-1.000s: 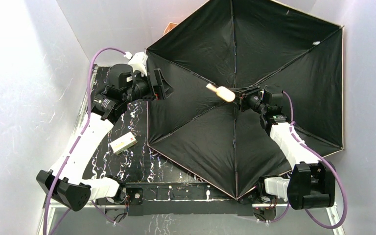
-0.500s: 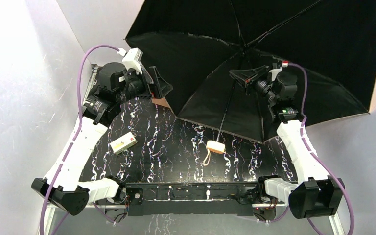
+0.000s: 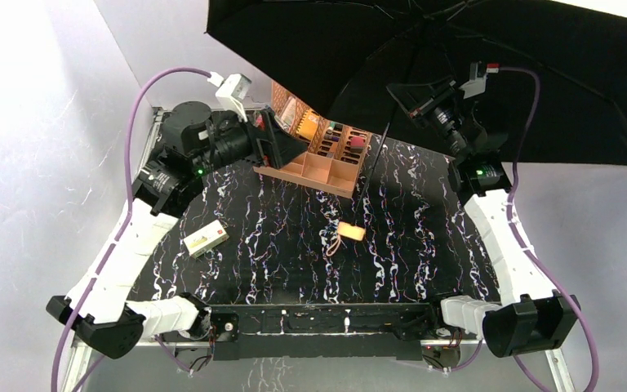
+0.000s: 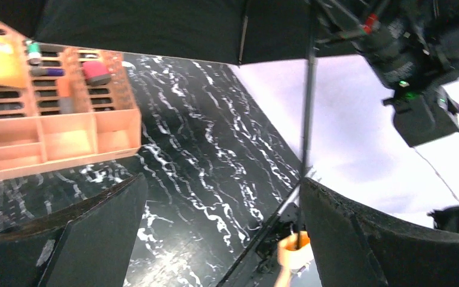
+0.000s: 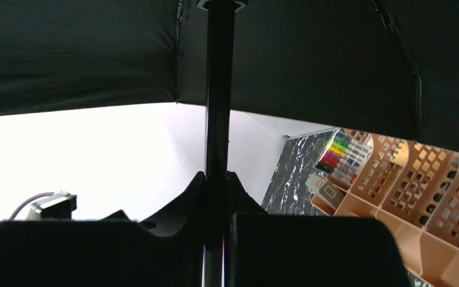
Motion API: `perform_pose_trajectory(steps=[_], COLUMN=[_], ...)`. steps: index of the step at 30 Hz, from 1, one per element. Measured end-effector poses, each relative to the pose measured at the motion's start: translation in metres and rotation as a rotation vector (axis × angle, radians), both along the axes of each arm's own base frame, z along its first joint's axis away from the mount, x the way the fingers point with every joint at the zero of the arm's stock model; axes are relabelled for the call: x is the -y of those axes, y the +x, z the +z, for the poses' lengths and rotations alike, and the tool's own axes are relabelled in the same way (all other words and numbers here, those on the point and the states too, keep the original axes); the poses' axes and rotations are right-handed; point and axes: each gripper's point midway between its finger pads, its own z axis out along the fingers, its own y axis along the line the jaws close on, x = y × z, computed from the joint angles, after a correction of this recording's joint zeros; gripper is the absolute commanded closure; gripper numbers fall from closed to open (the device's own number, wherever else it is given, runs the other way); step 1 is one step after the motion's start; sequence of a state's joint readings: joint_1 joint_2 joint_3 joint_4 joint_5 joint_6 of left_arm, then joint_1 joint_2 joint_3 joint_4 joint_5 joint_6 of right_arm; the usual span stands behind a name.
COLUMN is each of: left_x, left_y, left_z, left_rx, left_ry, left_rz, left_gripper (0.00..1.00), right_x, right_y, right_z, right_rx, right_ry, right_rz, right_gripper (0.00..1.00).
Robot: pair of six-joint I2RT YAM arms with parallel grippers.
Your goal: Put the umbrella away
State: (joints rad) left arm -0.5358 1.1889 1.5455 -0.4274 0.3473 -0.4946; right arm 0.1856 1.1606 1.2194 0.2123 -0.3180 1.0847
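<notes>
Swung up and back since the earlier view, the umbrella [image 3: 473, 49] now hangs open over the far side of the tabletop [image 3: 277, 253], uncovering the peach organizer [image 3: 314, 167]. My left tool [image 3: 280, 145] stands wide open and empty, just beside that organizer. To its right the shaft [image 3: 373, 167] slants down toward me and ends in the handle [image 3: 353, 232], low over the tabletop; I cannot tell if it touches. My right tool [image 3: 400, 91] is clamped on the shaft's upper end, under the canopy. I judge my free left tool the nearer to the handle.
</notes>
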Motion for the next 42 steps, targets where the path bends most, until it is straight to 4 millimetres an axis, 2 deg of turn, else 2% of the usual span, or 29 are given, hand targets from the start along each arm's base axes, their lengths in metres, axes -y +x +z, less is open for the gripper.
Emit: perform_pose_trajectory(steps=[3, 8, 10, 13, 17, 23, 26, 30, 34, 42], left_x=[0.024, 0.075, 0.087, 0.097, 0.103, 0.105, 0.104, 0.101, 0.098, 0.100], left_y=[-0.014, -0.037, -0.037, -0.026, -0.016, -0.012, -0.015, -0.025, -0.041, -0.071], left_z=[0.005, 0.007, 0.002, -0.007, -0.025, -0.060, -0.081, -0.091, -0.083, -0.037], left_rx=[0.021, 0.079, 0.099, 0.122, 0.125, 0.090, 0.050, 0.031, 0.049, 0.150], left_ry=[-0.017, -0.031, -0.026, -0.020, -0.003, 0.031, 0.046, 0.023, -0.041, -0.196], left_rz=[-0.062, -0.171, -0.185, -0.169, -0.153, -0.145, -0.150, -0.172, -0.221, -0.358], left_gripper=[0.02, 0.02, 0.02, 0.03, 0.09, 0.25, 0.26, 0.26, 0.25, 0.25], right_x=[-0.014, -0.056, -0.072, -0.089, -0.107, -0.117, -0.118, -0.119, -0.122, -0.127], right_y=[0.003, -0.001, -0.005, -0.012, -0.021, -0.030, -0.034, -0.038, -0.046, -0.075], right_z=[0.007, 0.013, 0.012, 0.011, 0.014, 0.023, 0.031, 0.040, 0.047, 0.068], right_rx=[0.041, 0.088, 0.099, 0.113, 0.139, 0.174, 0.208, 0.253, 0.295, 0.416], right_ry=[-0.020, -0.050, -0.056, -0.060, -0.050, -0.023, 0.001, 0.037, 0.069, 0.119], right_rz=[0.005, 0.072, 0.101, 0.135, 0.179, 0.210, 0.222, 0.242, 0.283, 0.415], right_gripper=[1.00, 1.00, 1.00, 1.00, 1.00, 1.00, 1.00, 1.00, 1.00, 1.00])
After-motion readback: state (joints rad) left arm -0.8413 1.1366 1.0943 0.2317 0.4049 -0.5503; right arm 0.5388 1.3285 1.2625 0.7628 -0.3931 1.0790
